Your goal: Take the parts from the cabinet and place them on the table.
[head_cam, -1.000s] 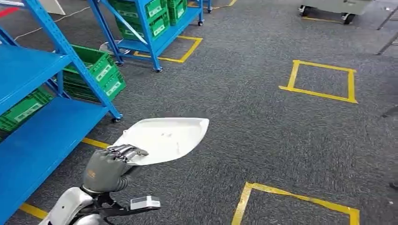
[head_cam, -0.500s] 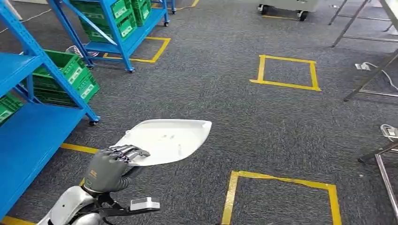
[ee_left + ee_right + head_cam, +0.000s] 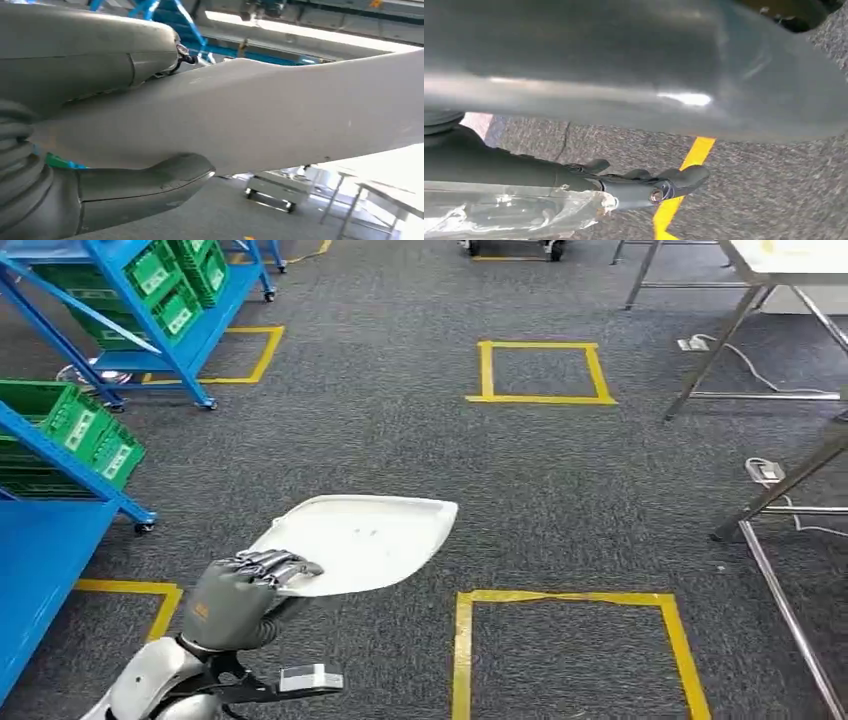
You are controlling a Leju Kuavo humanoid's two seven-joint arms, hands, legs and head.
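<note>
Shelves (image 3: 60, 440) had slid left as the camera turned; the left hand (image 3: 240, 590) gripped the white part (image 3: 360, 540) over the floor. Right hand's state couldn't be told. Bench (image 3: 790, 255) placement remained.

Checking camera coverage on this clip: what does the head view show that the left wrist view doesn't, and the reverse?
Head view alone: the white part's top face and whole outline, the yellow tape squares on the carpet, and the green bins on the blue shelves.

Left wrist view alone: the part's underside with the thumb pressed beneath it, and a wheeled cart beyond.

Both: the left hand holding the white part, and blue shelving.
</note>
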